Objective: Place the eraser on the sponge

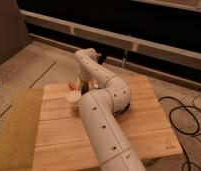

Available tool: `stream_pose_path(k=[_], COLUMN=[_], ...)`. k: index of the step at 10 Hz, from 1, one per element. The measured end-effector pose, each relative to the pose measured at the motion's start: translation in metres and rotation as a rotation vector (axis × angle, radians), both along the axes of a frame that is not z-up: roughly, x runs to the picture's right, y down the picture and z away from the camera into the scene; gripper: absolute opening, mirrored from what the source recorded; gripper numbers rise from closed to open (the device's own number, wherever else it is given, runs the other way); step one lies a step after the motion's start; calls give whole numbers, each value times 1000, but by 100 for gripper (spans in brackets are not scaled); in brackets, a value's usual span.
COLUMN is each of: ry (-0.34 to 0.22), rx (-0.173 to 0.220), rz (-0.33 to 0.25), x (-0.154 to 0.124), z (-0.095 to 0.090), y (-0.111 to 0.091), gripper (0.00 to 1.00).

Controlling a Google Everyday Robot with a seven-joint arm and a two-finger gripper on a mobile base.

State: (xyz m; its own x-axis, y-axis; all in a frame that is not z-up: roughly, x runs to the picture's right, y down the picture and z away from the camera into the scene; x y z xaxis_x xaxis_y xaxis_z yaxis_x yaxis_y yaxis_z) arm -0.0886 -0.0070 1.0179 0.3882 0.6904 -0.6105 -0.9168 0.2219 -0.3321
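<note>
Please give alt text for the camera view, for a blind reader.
A white robot arm reaches across a wooden table. Its gripper is low near the far left corner, among small objects.

Claw (84, 86) low over far-left of wooden table (149, 117), just behind white cup (74, 100), beside orange obj (72, 85).

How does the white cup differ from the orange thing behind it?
The white cup is pale and taller, standing nearer the camera; the orange item is lower, smaller, farther back. Both sit on the wooden table, close beside the tool.
</note>
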Motion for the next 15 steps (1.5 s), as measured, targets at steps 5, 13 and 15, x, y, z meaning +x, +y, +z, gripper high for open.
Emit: stream_pose_path(k=[5, 13, 15], ry=[-9, 34, 90], rx=[-10, 70, 101], rz=[17, 37, 23], x=[0, 16, 34], z=[2, -10, -21], y=[-1, -45, -65], gripper=[29, 0, 0])
